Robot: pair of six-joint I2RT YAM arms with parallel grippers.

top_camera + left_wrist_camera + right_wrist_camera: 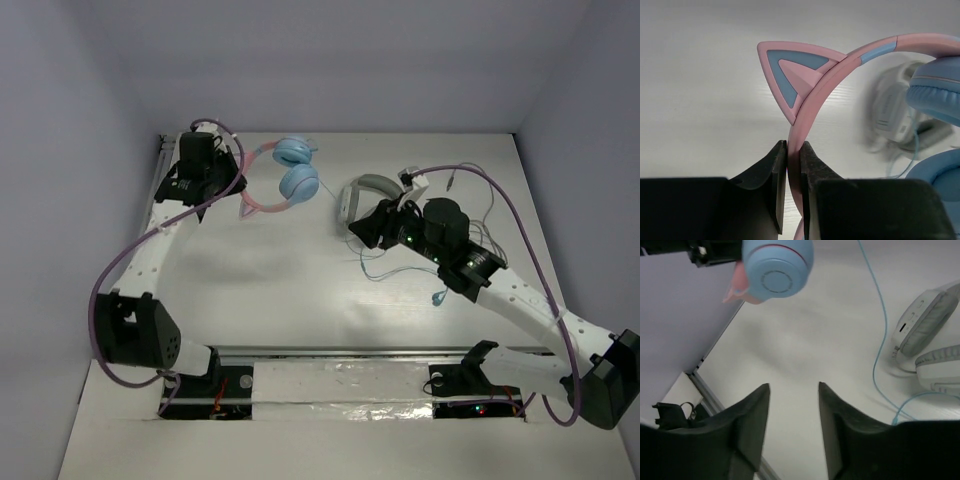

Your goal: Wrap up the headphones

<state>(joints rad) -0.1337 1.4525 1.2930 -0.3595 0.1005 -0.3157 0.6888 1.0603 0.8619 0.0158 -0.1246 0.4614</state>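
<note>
Closest to your left wrist camera, the two black fingers of your left hand are pressed together on the pink plastic headband of the cat-eared over-ear headphones. They clamp the band edge-on, just below one pink-and-blue cat ear. From above, you can see those headphones at the far left of the white bench, right beside that hand. The headband arcs away from it to the two round light-blue ear cups, which sit close together. Whether the cups touch the bench you cannot tell, though your right wrist camera shows a soft shadow on the surface beneath one of them. Your right hand is near the middle of the bench, well apart from the blue cups. Its fingers are spread, with only bare bench showing between them. Just beside it lie the white-and-grey headphones. The thin light-blue cable runs from the blue cups across the bench, passes close by the white-and-grey pair on the far side of your right hand, and trails on toward your right forearm.
</note>
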